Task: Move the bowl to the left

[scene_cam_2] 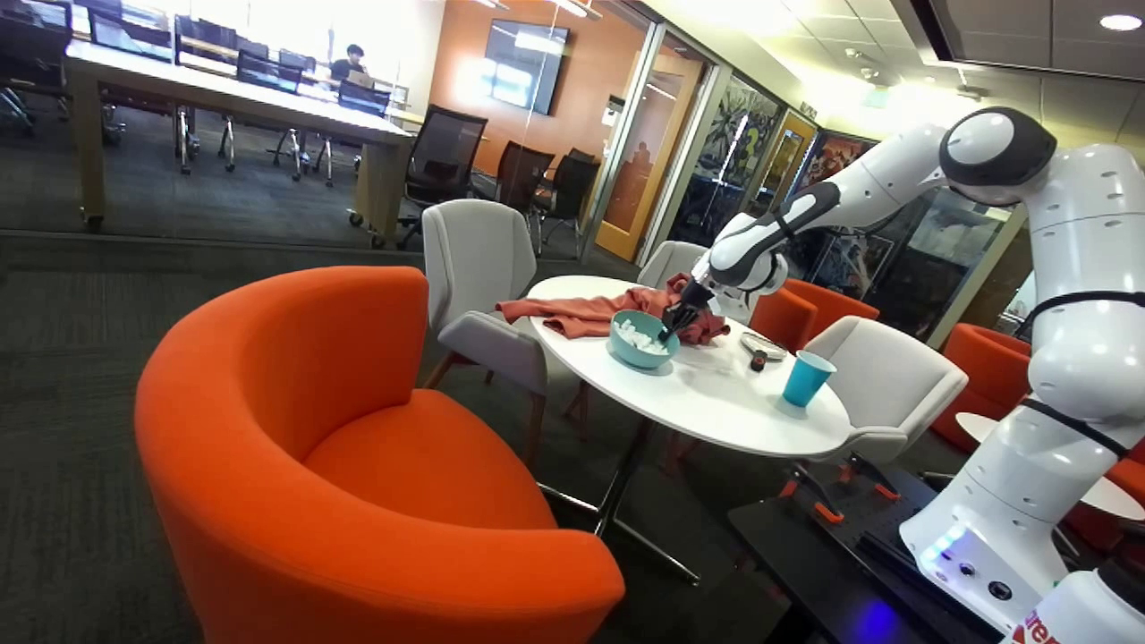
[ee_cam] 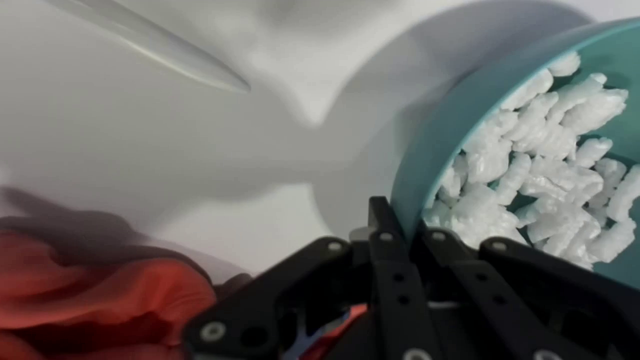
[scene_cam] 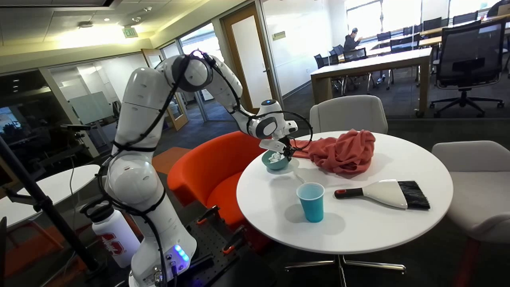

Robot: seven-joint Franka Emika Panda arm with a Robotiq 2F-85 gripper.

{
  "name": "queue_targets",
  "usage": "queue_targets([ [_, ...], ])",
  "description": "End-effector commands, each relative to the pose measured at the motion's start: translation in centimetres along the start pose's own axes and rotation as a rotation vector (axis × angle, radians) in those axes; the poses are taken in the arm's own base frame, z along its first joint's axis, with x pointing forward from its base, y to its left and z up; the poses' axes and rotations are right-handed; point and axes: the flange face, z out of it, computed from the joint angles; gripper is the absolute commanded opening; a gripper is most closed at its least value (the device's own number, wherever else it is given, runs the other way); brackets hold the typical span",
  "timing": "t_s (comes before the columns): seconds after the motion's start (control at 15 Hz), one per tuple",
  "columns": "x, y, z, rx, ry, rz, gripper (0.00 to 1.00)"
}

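The teal-green bowl [scene_cam: 273,165] with whitish bits inside is at the table's edge near an orange chair. It also shows in an exterior view [scene_cam_2: 637,357] and at the right of the wrist view [ee_cam: 445,135]. My gripper [ee_cam: 403,220] is closed with one finger outside and one inside the bowl's wall, gripping its rim. The gripper also shows in both exterior views [scene_cam: 288,153] [scene_cam_2: 673,326]. The inner fingertip is partly hidden behind the rim. The bowl looks about level. I cannot tell whether it touches the table or hangs slightly above it.
A red cloth [scene_cam: 344,153] lies crumpled beside the gripper on the white table [scene_cam: 263,217]. A light-blue cup [scene_cam: 312,205] stands upright near the front. A black-bristled brush [scene_cam: 382,193] lies to its side. A thin white utensil [ee_cam: 185,57] lies near the bowl.
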Motion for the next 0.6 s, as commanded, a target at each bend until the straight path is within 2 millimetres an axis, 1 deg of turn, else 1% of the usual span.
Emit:
queue_targets([
  [0.0, 0.6, -0.3, -1.1, -0.004, 0.009, 0.009, 0.38],
  [0.13, -0.4, -0.4, -2.1, 0.009, 0.002, -0.001, 0.51],
  [0.2, -1.0, -0.5, -2.8, 0.014, -0.008, 0.0, 0.6],
  [0.27, -1.6, -0.7, -3.6, 0.019, -0.008, -0.005, 0.66],
  [0.53, -4.4, -1.2, -7.7, 0.064, -0.019, -0.055, 0.97],
])
